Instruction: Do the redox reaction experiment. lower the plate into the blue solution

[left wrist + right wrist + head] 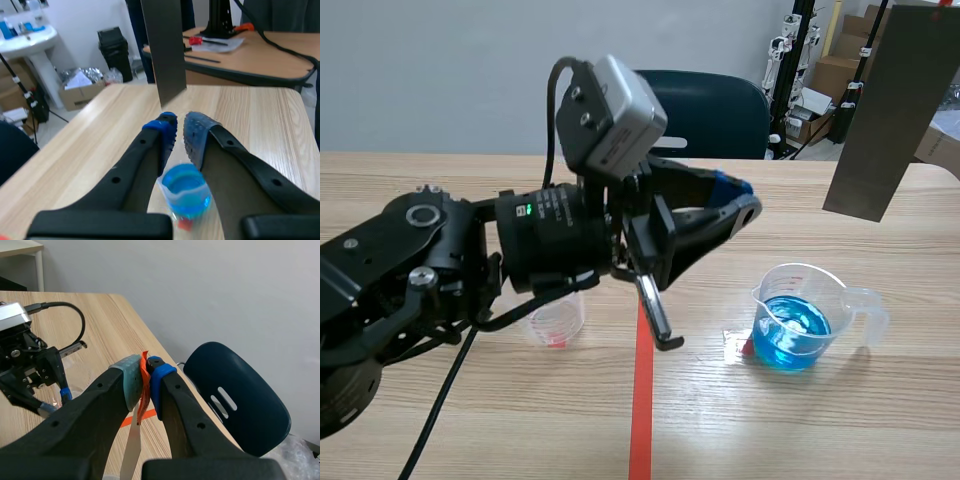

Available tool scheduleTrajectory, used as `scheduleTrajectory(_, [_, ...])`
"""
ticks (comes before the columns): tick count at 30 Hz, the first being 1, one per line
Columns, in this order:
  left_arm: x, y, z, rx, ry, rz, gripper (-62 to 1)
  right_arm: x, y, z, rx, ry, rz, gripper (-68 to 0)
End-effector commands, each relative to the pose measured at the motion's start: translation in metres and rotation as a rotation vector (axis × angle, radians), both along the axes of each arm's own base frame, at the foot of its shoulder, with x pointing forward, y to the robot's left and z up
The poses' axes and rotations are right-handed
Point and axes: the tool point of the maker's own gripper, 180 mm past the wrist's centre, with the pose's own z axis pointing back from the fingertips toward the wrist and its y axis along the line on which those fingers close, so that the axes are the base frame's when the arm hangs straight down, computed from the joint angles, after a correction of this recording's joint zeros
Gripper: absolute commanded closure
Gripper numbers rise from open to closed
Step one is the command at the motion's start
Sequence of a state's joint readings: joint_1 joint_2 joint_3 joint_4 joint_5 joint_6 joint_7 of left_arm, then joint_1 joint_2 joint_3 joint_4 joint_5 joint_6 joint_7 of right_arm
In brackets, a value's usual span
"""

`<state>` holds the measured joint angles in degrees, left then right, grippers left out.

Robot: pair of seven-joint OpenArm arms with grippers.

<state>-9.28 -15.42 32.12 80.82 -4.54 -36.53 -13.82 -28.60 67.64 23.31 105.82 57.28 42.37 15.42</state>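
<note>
Plate (885, 110) hangs high and nearly upright, well apart from the beaker (798, 325) of blue solution, its top edge clamped between the fingers of the right gripper (146, 375). The left gripper (179, 132) hovers to the left of the beaker, jaws slightly apart and holding nothing. The lowering looks barely begun: next, the plate needs centring over the beaker's mouth, then easing straight down clear of the rim.

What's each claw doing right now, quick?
Left claw: open by a narrow gap, empty.
Right claw: closed on the metal plate.
</note>
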Motion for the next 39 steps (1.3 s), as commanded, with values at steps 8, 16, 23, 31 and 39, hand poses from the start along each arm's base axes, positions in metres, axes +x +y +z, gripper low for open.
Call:
scheduleTrajectory(8, [-0.002,0.042,-0.008,-0.028,0.021,0.057,-18.3,-0.002,0.003,0.015,0.02,-0.037,0.02,-0.4])
scheduleTrajectory(16, [-0.015,0.089,-0.009,-0.103,0.071,0.088,-25.9,-0.002,-0.001,0.012,0.045,-0.04,-0.002,-0.4])
scheduleTrajectory(23, [-0.03,0.12,-0.008,-0.155,0.095,0.102,-32.9,-0.002,-0.005,0.004,0.018,-0.049,-0.026,-0.4])
scheduleTrajectory(31, [-0.051,0.152,0.009,-0.284,0.088,0.115,-47.0,-0.003,-0.008,-0.005,-0.006,-0.062,-0.048,-0.4])
scheduleTrajectory(39, [-0.066,0.179,0.008,-0.289,0.113,0.141,-55.3,-0.005,-0.003,-0.023,-0.035,-0.033,-0.038,-0.4])
